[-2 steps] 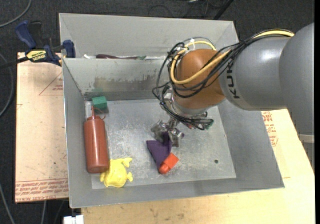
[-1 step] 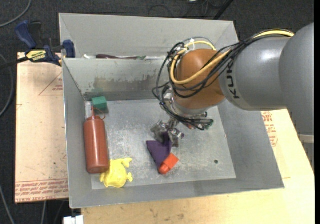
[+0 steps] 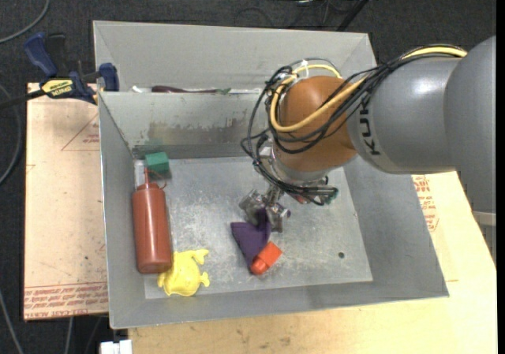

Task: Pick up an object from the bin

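The purple wedge-shaped thing lies mid-floor in the bin, with an orange piece touching its lower end. My gripper sits at its upper edge, and I can't tell whether it's open or closed. I'd centre on the purple before squeezing.

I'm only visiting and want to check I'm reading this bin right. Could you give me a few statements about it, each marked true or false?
1. The tall red plastic bottle lies along the left wall of the grey metal bin. True.
2. The small green block sits in the bin's near right corner. False: it is at the far left, by the bottle's top end.
3. The gripper hangs over the far end of the floppy purple piece near the bin's middle. True.
4. The yellow soft figure lies right under the gripper. False: it lies in the near left corner, beside the bottle's base.
5. A small orange piece lies against the purple piece's near end. True.
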`<action>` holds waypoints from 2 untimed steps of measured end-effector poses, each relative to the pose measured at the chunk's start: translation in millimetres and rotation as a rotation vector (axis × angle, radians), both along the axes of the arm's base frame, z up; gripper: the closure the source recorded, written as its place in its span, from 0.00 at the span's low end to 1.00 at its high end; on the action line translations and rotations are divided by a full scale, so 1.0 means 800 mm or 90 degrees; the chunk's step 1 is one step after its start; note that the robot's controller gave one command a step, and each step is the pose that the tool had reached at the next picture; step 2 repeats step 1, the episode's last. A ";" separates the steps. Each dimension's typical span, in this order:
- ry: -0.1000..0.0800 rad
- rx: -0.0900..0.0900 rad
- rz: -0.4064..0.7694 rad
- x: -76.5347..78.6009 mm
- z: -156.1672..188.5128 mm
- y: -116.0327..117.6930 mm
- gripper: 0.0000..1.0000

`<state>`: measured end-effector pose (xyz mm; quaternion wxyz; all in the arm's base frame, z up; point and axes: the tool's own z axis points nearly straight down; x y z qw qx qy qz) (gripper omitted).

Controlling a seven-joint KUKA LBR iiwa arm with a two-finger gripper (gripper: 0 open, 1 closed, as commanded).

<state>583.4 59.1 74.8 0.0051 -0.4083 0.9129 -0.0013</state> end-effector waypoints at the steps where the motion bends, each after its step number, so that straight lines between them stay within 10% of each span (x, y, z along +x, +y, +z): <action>1: 0.002 0.000 -0.001 -0.001 0.020 0.000 1.00; 2: 0.002 0.000 -0.001 -0.001 0.020 0.000 1.00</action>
